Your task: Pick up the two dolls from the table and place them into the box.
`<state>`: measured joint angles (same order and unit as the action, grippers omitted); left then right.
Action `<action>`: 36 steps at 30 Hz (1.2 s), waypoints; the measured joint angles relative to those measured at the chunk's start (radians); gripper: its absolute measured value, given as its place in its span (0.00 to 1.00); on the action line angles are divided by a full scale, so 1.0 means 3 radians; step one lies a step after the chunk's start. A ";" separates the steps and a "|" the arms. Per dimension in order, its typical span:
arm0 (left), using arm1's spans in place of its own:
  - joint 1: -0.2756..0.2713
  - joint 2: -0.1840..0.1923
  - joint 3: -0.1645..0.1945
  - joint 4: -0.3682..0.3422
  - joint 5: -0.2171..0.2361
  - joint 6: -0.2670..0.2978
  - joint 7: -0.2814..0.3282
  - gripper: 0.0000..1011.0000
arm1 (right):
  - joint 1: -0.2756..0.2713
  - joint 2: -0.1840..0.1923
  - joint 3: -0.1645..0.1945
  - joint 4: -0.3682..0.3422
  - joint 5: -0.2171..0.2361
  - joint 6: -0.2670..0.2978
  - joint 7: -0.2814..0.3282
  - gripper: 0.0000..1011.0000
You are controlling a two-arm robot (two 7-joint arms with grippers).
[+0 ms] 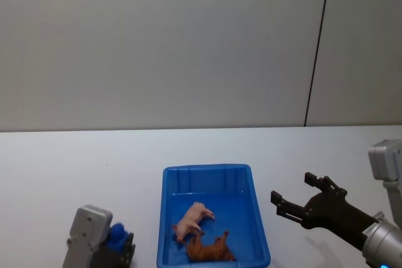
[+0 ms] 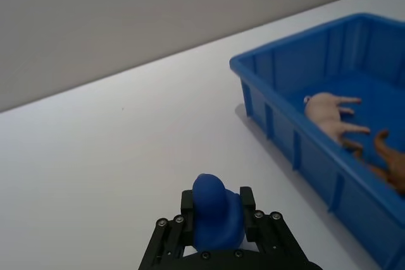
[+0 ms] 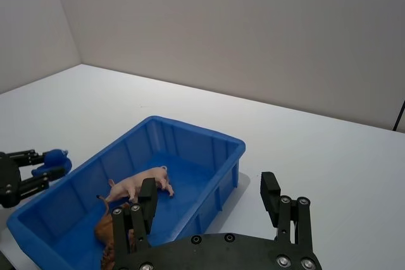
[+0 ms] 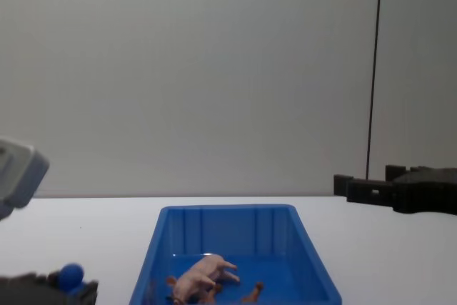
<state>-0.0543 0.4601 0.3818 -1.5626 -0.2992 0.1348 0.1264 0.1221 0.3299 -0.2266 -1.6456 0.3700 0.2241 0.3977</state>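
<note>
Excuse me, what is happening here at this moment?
A two-armed robot is sorting toys. The pink pig and the brown toy animal both lie inside the blue box on the white table. The right gripper hangs open beside the box, holding nothing. The left gripper is shut on a small blue toy duck.

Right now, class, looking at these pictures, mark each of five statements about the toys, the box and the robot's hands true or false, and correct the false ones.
1. The pig lies inside the box. True.
2. The brown toy animal lies on the table. False: it is in the box beside the pig.
3. The left hand holds a blue toy duck. True.
4. The right hand grips the pig. False: it is open and empty, right of the box.
5. The box is red. False: it is blue.
</note>
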 joint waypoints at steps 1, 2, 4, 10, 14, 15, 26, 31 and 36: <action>-0.0011 -0.0005 -0.0002 -0.0007 0.0019 -0.0008 -0.0010 0.41 | 0.0000 0.0000 0.0000 0.0000 0.0000 0.0000 0.0000 0.99; -0.0036 -0.0019 -0.0004 -0.0021 0.0050 -0.0021 -0.0039 0.41 | 0.0000 0.0000 0.0000 0.0000 0.0000 0.0000 0.0000 0.99; -0.0067 -0.0039 -0.0004 -0.0035 0.0083 -0.0035 -0.0070 0.39 | 0.0000 0.0000 0.0000 0.0000 0.0000 0.0000 0.0000 0.99; -0.0211 -0.0148 0.0009 -0.0058 0.0235 -0.0096 -0.0226 0.36 | 0.0000 0.0000 0.0000 0.0000 0.0000 0.0000 0.0000 0.99; -0.0313 -0.0240 0.0040 -0.0052 0.0329 -0.0138 -0.0343 0.34 | 0.0000 0.0000 0.0000 0.0000 0.0000 0.0000 0.0000 0.99; -0.0353 -0.0278 0.0053 -0.0041 0.0361 -0.0154 -0.0386 0.36 | 0.0000 0.0000 0.0000 0.0000 0.0000 0.0000 0.0000 0.99; -0.0576 -0.0501 0.0136 0.0059 0.0514 -0.0240 -0.0702 0.69 | 0.0000 0.0000 0.0000 0.0000 0.0000 0.0000 0.0000 0.99; -0.0647 -0.0578 0.0166 0.0105 0.0533 -0.0314 -0.0855 0.87 | 0.0000 0.0000 0.0000 0.0000 0.0000 0.0000 0.0000 0.99; -0.0665 -0.0606 0.0179 0.0107 0.0526 -0.0411 -0.0940 0.99 | 0.0000 0.0000 0.0000 0.0000 0.0000 0.0000 0.0000 0.99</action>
<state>-0.2539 0.2782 0.4357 -1.5304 -0.1415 0.0114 -0.1557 0.1222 0.3298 -0.2267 -1.6455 0.3700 0.2241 0.3977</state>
